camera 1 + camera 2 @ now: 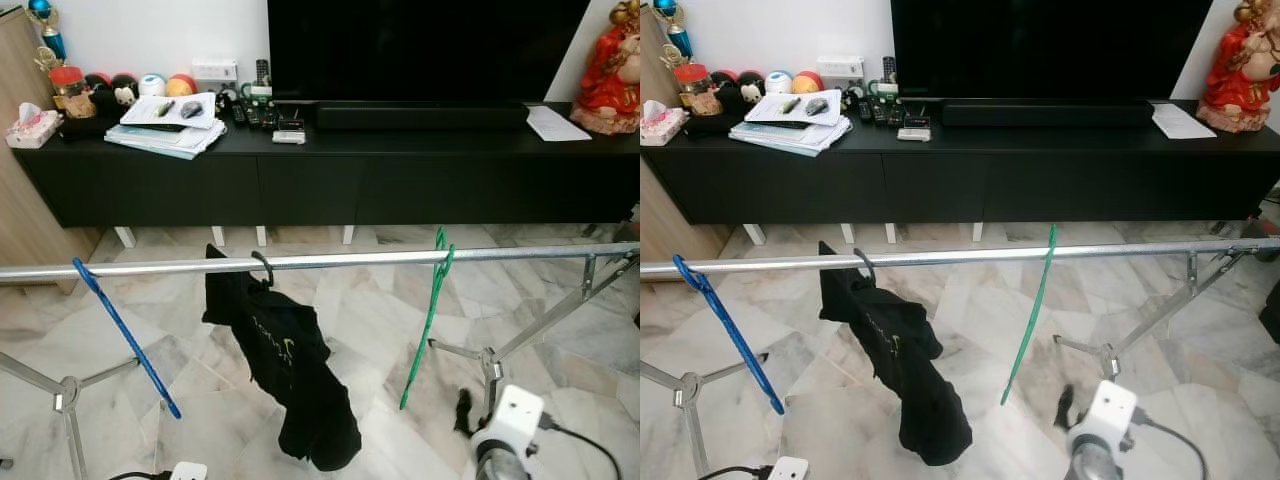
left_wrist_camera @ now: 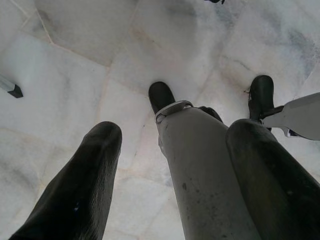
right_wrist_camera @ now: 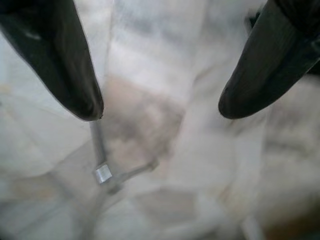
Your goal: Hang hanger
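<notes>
In your eye views, the green hanger (image 1: 428, 322) hangs on the metal rail (image 1: 340, 260), well apart from both grippers. Your left gripper (image 2: 170, 150) is spread above the marble floor (image 2: 75, 65). Your right gripper (image 3: 160, 110) is likewise spread, empty.

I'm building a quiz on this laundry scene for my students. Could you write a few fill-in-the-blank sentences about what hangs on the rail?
1. The garment hanging from the metal rail is ____ in colour.
2. The empty hanger nearest the robot's left is ____.
3. The green hanger hangs to the robot's ____ of the garment.
4. The left gripper and the right gripper both have their fingers ____.

Missing words: black; blue; right; open
</notes>
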You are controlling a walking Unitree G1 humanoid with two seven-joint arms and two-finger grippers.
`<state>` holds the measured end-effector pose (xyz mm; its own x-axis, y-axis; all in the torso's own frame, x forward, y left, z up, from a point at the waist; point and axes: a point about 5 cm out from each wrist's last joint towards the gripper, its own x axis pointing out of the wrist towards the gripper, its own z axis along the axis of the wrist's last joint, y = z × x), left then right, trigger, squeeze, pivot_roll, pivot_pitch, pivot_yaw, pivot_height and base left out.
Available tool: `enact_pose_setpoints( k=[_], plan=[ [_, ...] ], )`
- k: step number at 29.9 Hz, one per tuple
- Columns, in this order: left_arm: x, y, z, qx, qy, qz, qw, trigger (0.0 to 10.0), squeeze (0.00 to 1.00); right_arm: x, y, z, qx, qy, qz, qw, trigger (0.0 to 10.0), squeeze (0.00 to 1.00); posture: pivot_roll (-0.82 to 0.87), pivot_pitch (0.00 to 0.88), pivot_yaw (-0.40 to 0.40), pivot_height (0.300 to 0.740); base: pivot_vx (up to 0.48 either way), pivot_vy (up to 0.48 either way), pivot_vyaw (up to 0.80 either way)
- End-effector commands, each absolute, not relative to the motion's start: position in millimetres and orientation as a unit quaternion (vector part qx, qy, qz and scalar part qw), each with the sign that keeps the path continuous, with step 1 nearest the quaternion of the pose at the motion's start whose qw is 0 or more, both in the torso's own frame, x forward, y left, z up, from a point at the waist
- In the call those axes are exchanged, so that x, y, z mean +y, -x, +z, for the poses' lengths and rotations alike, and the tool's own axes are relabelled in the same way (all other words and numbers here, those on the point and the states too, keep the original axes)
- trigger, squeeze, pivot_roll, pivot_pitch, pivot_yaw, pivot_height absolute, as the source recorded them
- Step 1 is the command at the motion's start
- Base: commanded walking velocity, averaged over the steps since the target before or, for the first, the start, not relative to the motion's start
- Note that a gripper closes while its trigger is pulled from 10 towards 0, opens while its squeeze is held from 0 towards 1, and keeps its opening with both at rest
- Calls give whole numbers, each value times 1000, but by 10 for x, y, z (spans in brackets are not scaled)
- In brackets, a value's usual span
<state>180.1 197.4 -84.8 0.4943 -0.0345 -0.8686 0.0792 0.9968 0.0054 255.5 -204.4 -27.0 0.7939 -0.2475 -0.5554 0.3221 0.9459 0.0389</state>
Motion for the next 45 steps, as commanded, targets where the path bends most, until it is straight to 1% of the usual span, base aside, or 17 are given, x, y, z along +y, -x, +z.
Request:
enact_pose_setpoints(
  k=[1, 2, 3, 7, 8, 9, 11, 15, 26, 27, 28, 29, 30, 33, 37, 42, 45],
  plan=[
    [1975, -1745, -875, 512, -24, -33, 858, 10000, 0, -1978, -2444, -409, 329, -56, -120, 935, 10000, 0, -89, 88, -15, 740, 0, 0, 0],
    [1980, -1750, -872, 512, -25, -32, 858, 10000, 0, -1913, -2345, -512, 360, -63, -104, 925, 10000, 0, -83, 88, -18, 740, 0, 0, 0],
    [1980, -1750, -872, 512, -25, -32, 858, 10000, 0, -1913, -2345, -512, 360, -63, -104, 925, 10000, 0, -83, 88, -18, 740, 0, 0, 0],
    [2003, -1754, -868, 513, -32, -30, 858, 10000, 0, -1839, -2060, -725, 433, -38, -103, 895, 10000, 0, -73, 87, -23, 740, 0, 0, 0],
    [2003, -1754, -868, 513, -32, -30, 858, 10000, 0, -1839, -2060, -725, 433, -38, -103, 895, 10000, 0, -73, 87, -23, 740, 0, 0, 0],
    [2007, -1753, -868, 513, -32, -29, 857, 10000, 0, -1820, -1984, -773, 448, -29, -99, 888, 10000, 0, -61, 90, -24, 740, 0, 0, 0],
    [2014, -1752, -867, 513, -35, -29, 857, 10000, 0, -1775, -1915, -814, 456, -26, -81, 886, 10000, 0, -66, 92, -20, 740, 0, 0, 0],
    [2043, -1731, -872, 519, -52, -36, 852, 10000, 0, -1800, -1787, -874, 471, -33, -94, 877, 10000, 0, -80, 89, -13, 740, 0, 0, 0],
    [2063, -1703, -880, 521, -54, -38, 851, 10000, 0, -1793, -1749, -891, 471, -23, -84, 878, 10000, 0, -76, 73, -17, 740, 0, 0, 0],
    [2067, -1623, -913, 526, -54, -39, 848, 10000, 0, -1797, -1745, -892, 470, -23, -82, 878, 10000, 0, -76, 73, -17, 740, 0, 0, 0],
    [2067, -1623, -913, 526, -54, -39, 848, 10000, 0, -1797, -1745, -892, 470, -23, -82, 878, 10000, 0, -76, 73, -17, 740, 0, 0, 0],
    [2070, -1436, -981, 537, -53, -40, 841, 10000, 0, -1797, -1745, -891, 469, -22, -79, 879, 10000, 0, -76, 69, -17, 740, 0, 0, 0],
    [2069, -1368, -1004, 541, -53, -41, 839, 10000, 0, -1797, -1744, -891, 469, -21, -77, 880, 10000, 0, -77, 67, -17, 740, 0, 0, 0],
    [2069, -1326, -1017, 544, -55, -43, 836, 10000, 0, -1801, -1738, -893, 469, -19, -75, 880, 10000, 0, -78, 64, -16, 740, 0, 0, 0],
    [2071, -1324, -1018, 545, -57, -44, 836, 10000, 0, -1801, -1728, -898, 471, -18, -75, 879, 10000, 0, -76, 63, -16, 740, 0, 0, 0],
    [2075, -1319, -1019, 546, -57, -46, 834, 10000, 0, -1799, -1725, -901, 473, -16, -74, 878, 10000, 0, -77, 68, -16, 740, 0, -264, 0],
    [2091, -1397, -990, 540, -57, -46, 838, 10000, 0, -1801, -1732, -897, 472, -18, -75, 878, 10000, 0, -78, 72, -16, 740, 0, -294, 0]
  ],
)
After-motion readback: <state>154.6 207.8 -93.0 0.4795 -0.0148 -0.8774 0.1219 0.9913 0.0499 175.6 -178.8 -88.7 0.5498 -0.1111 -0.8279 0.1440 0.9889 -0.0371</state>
